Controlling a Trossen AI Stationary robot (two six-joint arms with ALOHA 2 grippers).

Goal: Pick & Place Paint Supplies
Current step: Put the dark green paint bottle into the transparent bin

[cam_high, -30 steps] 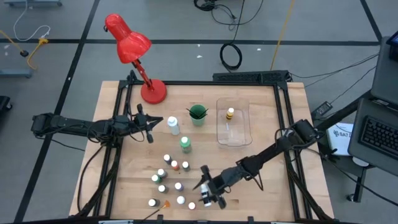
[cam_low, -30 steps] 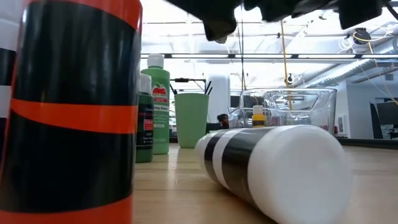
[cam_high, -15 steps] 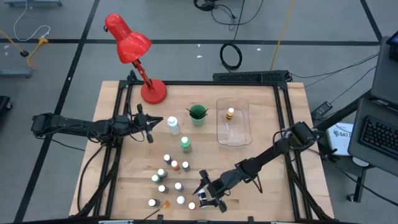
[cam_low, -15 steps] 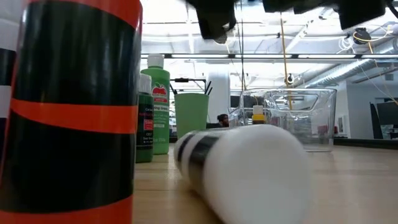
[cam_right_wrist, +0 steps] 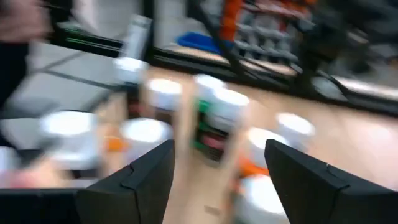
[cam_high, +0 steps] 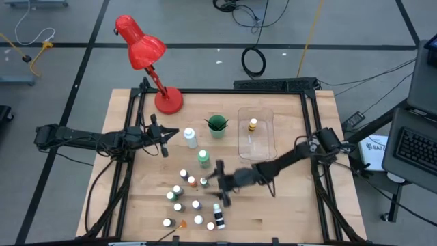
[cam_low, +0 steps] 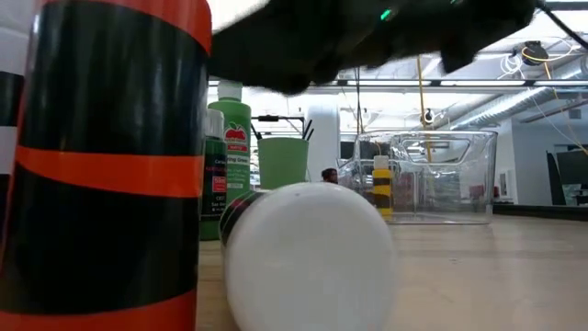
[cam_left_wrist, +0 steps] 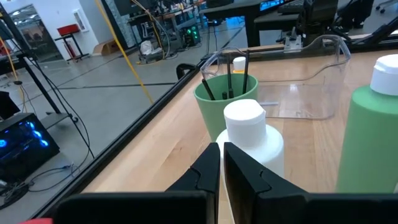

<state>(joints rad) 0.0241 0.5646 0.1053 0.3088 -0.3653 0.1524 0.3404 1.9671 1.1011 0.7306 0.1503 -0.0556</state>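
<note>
Several tiny white-capped paint bottles [cam_high: 184,191] stand in a cluster near the table's front. One black bottle [cam_high: 218,217] lies on its side, its white base [cam_low: 308,262] toward the near edge. Two taller bottles, a white one [cam_high: 190,139] and a green one [cam_high: 203,158], stand upright farther back. Dark brushes [cam_left_wrist: 227,78] stick up out of the green cup [cam_high: 217,125]. My right gripper [cam_high: 217,183] hovers open just right of the cluster, with nothing between its fingers [cam_right_wrist: 130,180]. My left gripper [cam_high: 164,140] waits shut, left of the white bottle [cam_left_wrist: 252,134].
A clear plastic bin [cam_high: 256,140] at the back right holds one yellow-banded bottle [cam_high: 253,124]. A red desk lamp [cam_high: 147,55] stands at the back left corner. A black-and-orange bottle [cam_low: 110,165] stands at the near edge. Bare wood lies right of the cluster.
My right gripper has swung from the near edge toward the far side and left, up to the bottle cluster, staying open. The black bottle lying on the table has turned about, so that its white base now faces the near edge.
</note>
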